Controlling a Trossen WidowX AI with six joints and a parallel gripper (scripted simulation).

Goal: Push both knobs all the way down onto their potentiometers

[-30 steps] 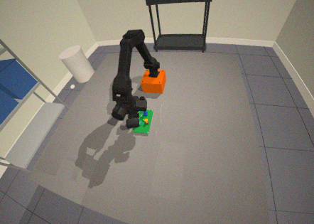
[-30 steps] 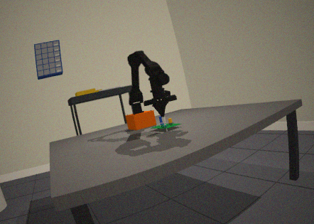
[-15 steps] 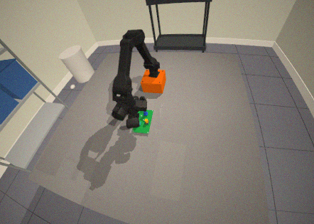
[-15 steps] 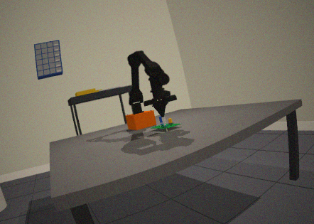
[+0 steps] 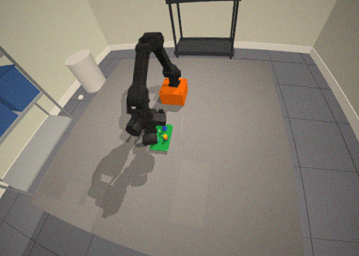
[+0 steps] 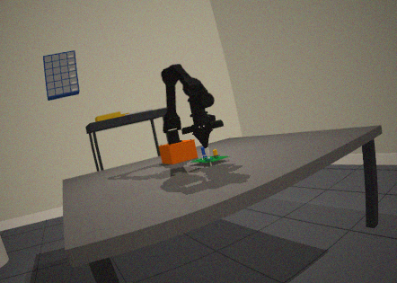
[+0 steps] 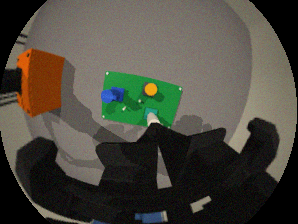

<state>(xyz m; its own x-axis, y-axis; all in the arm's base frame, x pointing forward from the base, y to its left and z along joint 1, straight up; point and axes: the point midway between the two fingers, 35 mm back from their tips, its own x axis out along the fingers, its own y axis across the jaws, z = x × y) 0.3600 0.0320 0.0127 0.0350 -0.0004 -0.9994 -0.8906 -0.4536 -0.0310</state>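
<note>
White knob (image 7: 153, 119) partly hidden behind black pincer (image 6: 206, 145) (image 7: 153, 125).

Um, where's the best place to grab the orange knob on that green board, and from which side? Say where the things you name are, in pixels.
I'd grip the orange knob (image 5: 165, 136) (image 6: 215, 153) (image 7: 151, 89) low around its round side wall, coming from straight above. It stands upright with its round top facing up, and the white knob (image 7: 153, 119) and blue knob (image 7: 107, 96) stand apart from it, so fingers should fit on opposite sides.

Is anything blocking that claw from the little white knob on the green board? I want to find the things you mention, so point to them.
Nothing visible: the shut gripper (image 6: 206, 146) (image 7: 153, 125) has its tip right at the white knob (image 7: 153, 119), with the blue and orange ones off to the side.
</note>
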